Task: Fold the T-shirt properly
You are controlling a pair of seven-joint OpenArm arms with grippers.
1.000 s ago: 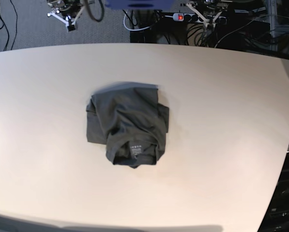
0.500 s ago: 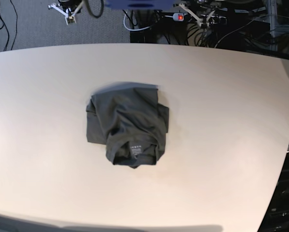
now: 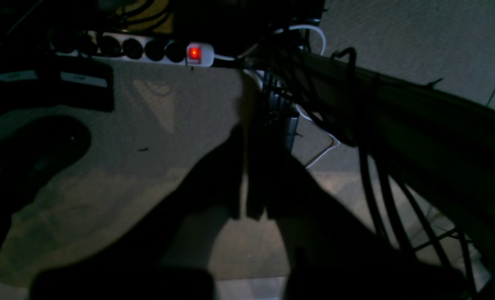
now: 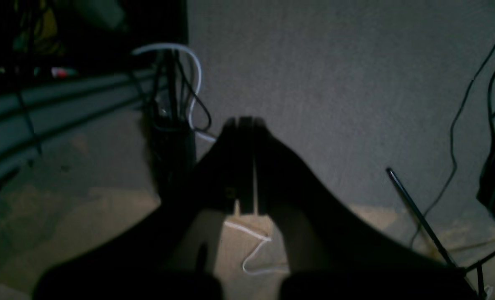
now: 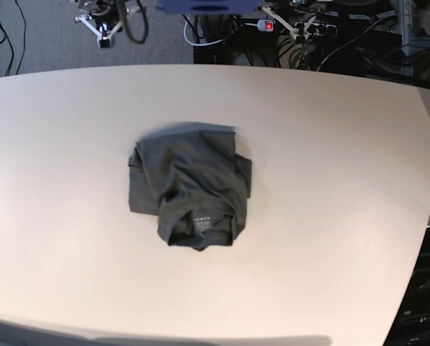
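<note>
T-shirt sits near the middle of the table, bundled into a compact, roughly squarish packet. The neck label faces up at the packet's 6 o'clock end in the base view; the far edge at 12 o'clock is a fairly straight fold line. Long axis runs 12 to 6, though only slightly longer than wide. A sleeve or side flap sticks out at 3 o'clock and the left edge at 9 o'clock is uneven, so I judge the fold untidy, not square.

Both my arms are parked off the table, beyond its far edge. My right gripper has its jaws pressed together, nothing between them; its wrist view looks down onto grey carpet and cables. My left gripper is likewise clenched and empty, above floor with a power strip whose red switch is lit.

Key relation: from either gripper the shirt lies toward 6 o'clock in the base view, well apart, with the table's far edge between. The two arms flank the shirt's centreline; I cannot tell which is nearer.

Judgement: folding looks finished or nearly so. Any tidying would call for a reach back in over the far edge.
</note>
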